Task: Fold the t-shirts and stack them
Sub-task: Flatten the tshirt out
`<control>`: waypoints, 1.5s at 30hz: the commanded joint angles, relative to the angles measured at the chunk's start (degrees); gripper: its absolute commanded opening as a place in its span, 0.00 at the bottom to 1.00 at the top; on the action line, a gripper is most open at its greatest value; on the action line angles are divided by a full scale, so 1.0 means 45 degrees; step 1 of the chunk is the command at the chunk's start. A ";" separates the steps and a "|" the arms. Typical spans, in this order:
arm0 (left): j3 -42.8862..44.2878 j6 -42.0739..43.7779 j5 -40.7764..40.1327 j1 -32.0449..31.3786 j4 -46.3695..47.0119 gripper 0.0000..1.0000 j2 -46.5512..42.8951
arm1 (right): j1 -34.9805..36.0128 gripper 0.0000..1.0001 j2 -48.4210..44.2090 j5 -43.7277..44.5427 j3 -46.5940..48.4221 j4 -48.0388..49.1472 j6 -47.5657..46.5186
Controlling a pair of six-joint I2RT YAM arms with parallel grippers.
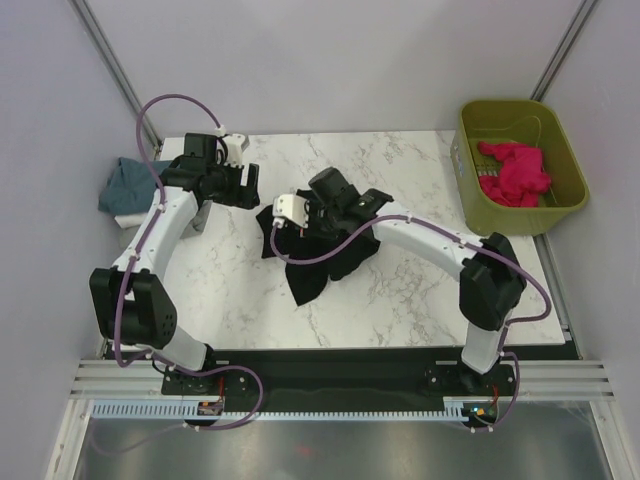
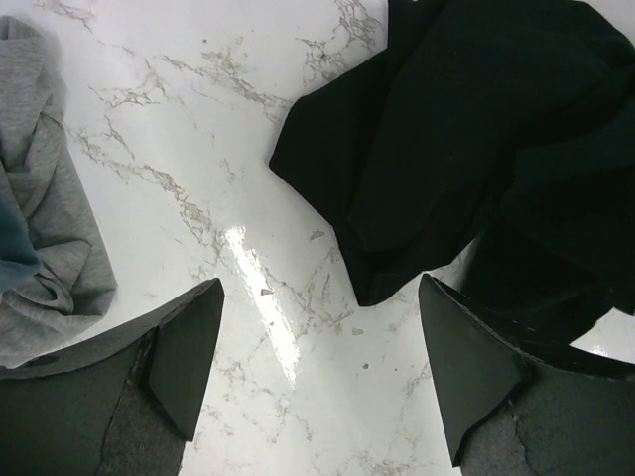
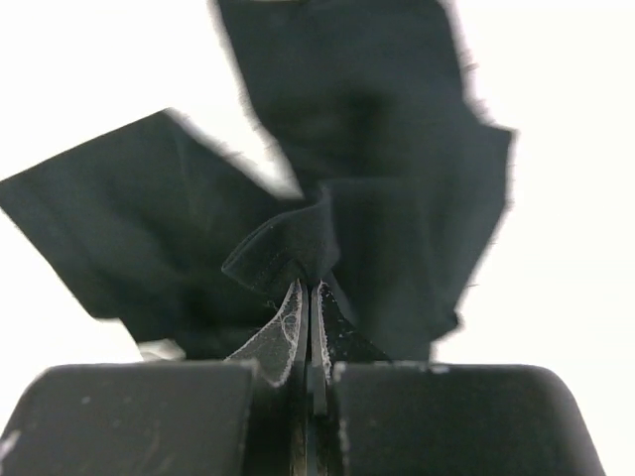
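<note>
Table (image 2: 198, 129): white marble with grey veins and a bright glare streak near the centre.
Black shirt (image 2: 466, 129): crumpled, fills the upper right; one pointed fold reaches down toward the centre.
Grey shirt (image 2: 50, 218): bunched at the left edge, apart from the black one.
Teal cloth (image 2: 12, 248): lying on top of the grey shirt.
Left gripper (image 2: 319, 288): jaws wide apart over bare marble; the two dark fingers (image 2: 189, 347) frame the bottom, the right one overlapping the black shirt's lower fold.
</note>
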 commanded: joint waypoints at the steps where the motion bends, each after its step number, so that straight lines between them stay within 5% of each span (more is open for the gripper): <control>1: -0.0050 -0.0341 0.0291 0.0087 0.0401 0.87 0.0155 | -0.0201 0.00 -0.1448 0.0522 0.1654 -0.0096 -0.0311; 8: 0.0125 -0.0341 0.0291 0.0068 0.0401 0.87 0.1794 | -0.0358 0.00 -0.2248 0.1322 0.2906 -0.0896 -0.0564; 10: 0.0242 -0.0712 0.1598 0.0087 0.0479 0.85 0.2536 | -0.0357 0.00 -0.2425 0.1421 0.2945 -0.0956 -0.0584; 18: 0.1511 -0.0985 0.2165 0.0068 -0.0204 0.83 0.4841 | -0.0358 0.00 -0.3187 0.1481 0.1814 -0.1327 -0.0312; 24: 0.1825 -0.0947 0.2439 0.0068 -0.0243 0.60 0.5507 | -0.0377 0.00 -0.3227 0.1500 0.1403 -0.1210 -0.0194; 32: 0.2234 -0.0810 0.3005 0.0068 -0.0516 0.56 0.6307 | -0.0416 0.00 -0.3110 0.1655 0.1207 -0.1015 -0.0155; 36: 0.2664 -0.0692 0.3572 0.0068 -0.0750 0.25 0.6794 | -0.0669 0.00 -0.3168 0.1753 0.1012 -0.0918 -0.0018; 37: 0.2935 -0.0809 0.3572 0.0068 -0.0790 0.10 0.6835 | -0.0728 0.00 -0.3226 0.1792 0.0896 -0.0936 0.0040; 39: 0.3210 -0.0810 0.3591 0.0068 -0.0907 0.02 0.6816 | -0.0942 0.00 -0.3285 0.1967 0.0778 -0.0820 0.0235; 45: 0.4187 -0.0283 0.2343 0.0243 -0.0986 0.02 0.4047 | -0.1898 0.00 -0.3948 0.3626 0.0309 -0.0078 0.0043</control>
